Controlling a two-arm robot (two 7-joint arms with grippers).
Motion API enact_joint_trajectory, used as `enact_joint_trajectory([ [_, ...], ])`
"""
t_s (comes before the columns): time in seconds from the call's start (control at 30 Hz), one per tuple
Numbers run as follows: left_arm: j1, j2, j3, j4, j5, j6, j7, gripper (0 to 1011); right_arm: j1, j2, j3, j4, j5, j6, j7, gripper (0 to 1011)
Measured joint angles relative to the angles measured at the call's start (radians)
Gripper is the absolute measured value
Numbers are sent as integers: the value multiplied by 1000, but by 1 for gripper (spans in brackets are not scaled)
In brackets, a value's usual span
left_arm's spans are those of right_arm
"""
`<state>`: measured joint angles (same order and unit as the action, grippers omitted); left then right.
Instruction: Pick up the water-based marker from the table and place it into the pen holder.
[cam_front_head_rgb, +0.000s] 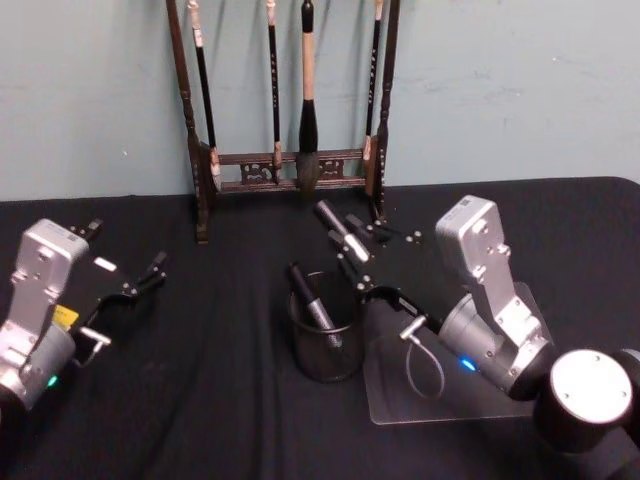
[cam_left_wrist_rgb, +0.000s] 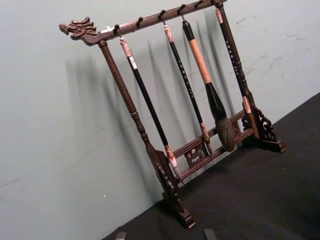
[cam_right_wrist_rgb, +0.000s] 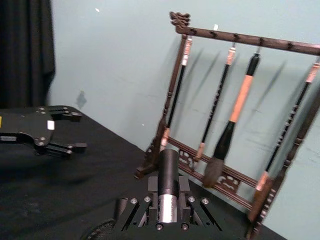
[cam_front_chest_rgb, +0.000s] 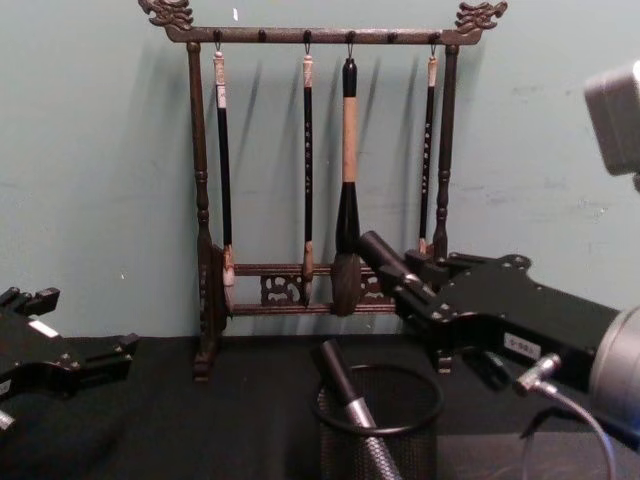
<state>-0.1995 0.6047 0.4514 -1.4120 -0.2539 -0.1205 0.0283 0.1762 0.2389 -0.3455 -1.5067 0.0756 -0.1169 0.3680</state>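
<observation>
Head: right end effector (cam_front_head_rgb: 362, 248) clamped on marker (cam_front_head_rgb: 338, 230); holder (cam_front_head_rgb: 325, 362) below it, nearer robot. Left end effector (cam_front_head_rgb: 128, 245) open, idle, well to its left.
Right wrist: grip at silver barrel, cap jutting past fingertips. Likely light, rigid, slick; barrel hold suits.
Chest: marker tilted, above holder rim, apart.

marker (cam_right_wrist_rgb: 168, 192) blk cap, silver barrel — holder (cam_front_head_rgb: 335, 362) blk mesh

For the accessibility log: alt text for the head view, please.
The right gripper holds a stubby black-capped silver marker above a round black wire-mesh cup that contains a similar marker. The left gripper rests open at left.
</observation>
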Motion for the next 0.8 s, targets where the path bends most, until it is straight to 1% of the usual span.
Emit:
enact_joint_trajectory([
  [0.03,0,0,0,0,0,0,0,1009,24,-1,-21,34,19,-22,24,239],
  [0.1,0,0,0,0,0,0,0,1009,29,-1,-25,40,23,-25,28,239],
  [0.13,0,0,0,0,0,0,0,1009,47,-2,-38,66,38,-38,44,239],
  [0.17,0,0,0,0,0,0,0,1009,55,-2,-43,77,44,-42,50,239],
  [0.23,0,0,0,0,0,0,0,1009,59,-2,-46,82,47,-45,53,239],
  [0.3,0,0,0,0,0,0,0,1009,76,-2,-59,110,61,-60,67,239],
  [0.33,0,0,0,0,0,0,0,1009,95,-1,-73,138,73,-78,79,239],
  [0.37,0,0,0,0,0,0,0,1009,103,-1,-78,151,80,-88,86,239],
  [0.4,0,0,0,0,0,0,0,1009,103,-1,-78,151,80,-88,86,239],
  [0.47,0,0,0,0,0,0,0,1009,121,-1,-92,174,86,-105,96,241],
  [0.6,0,0,0,0,0,0,0,1009,130,-2,-99,186,89,-113,101,239],
  [0.63,0,0,0,0,0,0,0,1009,141,-5,-105,199,91,-118,103,239],
  [0.8,0,0,0,0,0,0,0,1009,157,-16,-114,220,93,-114,100,241],
])
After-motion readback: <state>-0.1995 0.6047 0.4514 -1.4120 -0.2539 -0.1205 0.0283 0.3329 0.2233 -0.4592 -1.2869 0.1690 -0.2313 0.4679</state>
